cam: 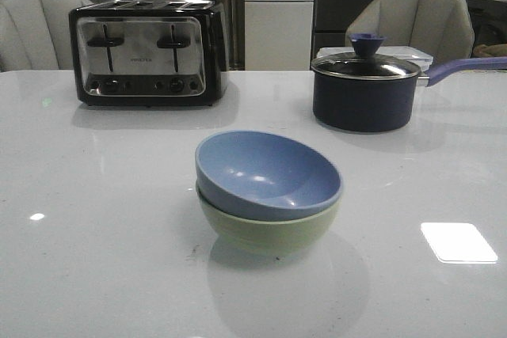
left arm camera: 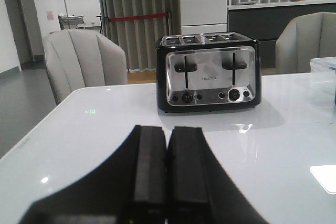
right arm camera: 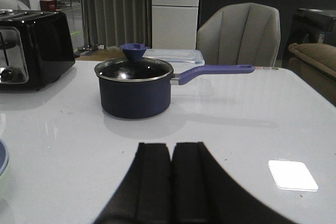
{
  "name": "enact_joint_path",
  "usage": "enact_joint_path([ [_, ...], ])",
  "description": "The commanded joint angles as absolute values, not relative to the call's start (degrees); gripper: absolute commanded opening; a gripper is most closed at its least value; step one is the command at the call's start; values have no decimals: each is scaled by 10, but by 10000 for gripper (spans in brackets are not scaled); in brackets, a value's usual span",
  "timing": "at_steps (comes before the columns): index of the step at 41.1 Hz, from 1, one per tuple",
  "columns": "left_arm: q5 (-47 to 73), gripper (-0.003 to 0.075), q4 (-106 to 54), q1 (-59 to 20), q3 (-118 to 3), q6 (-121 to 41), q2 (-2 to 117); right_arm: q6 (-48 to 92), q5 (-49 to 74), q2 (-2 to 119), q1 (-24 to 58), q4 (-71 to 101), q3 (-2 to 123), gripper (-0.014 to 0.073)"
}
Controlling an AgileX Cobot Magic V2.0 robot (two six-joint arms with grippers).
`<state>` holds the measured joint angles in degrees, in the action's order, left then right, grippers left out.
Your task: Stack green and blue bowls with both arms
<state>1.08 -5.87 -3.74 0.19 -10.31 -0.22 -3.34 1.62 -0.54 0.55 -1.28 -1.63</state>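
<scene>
the front view shows the blue bowl [cam: 268, 173] sitting tilted inside the green bowl [cam: 268, 229], in front of the toaster [cam: 148, 53] and the pot [cam: 364, 90]. each wrist view shows one claw, left claw [left arm camera: 167, 174] and right claw [right arm camera: 171, 184], pressed closed and holding nothing. the toaster's writing is too blurry to read.

Tabletop [cam: 95, 259] is glossy white, smooth, mirrors the lights. Blue bowl [cam: 265, 173] and green bowl [cam: 269, 231] look matt, blue one with faint sheen inside; toaster [cam: 148, 53] has a brushed-metal face in glossy black casing. Saucepan [cam: 363, 100] is matt dark enamel with glass lid [cam: 364, 66] and metal rim; both pincers, left pincer [left arm camera: 167, 171] and right pincer [right arm camera: 171, 182], are matt black.
</scene>
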Motion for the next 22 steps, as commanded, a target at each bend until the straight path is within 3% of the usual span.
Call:
enact_joint_path([
  [1, -38, 97, -63, -41, 4, -102, -14, -36, -39, -17, 3, -19, -14, 57],
  [22, -38, 96, -63, -41, 4, -102, -14, -36, -32, -17, 3, -19, -14, 57],
])
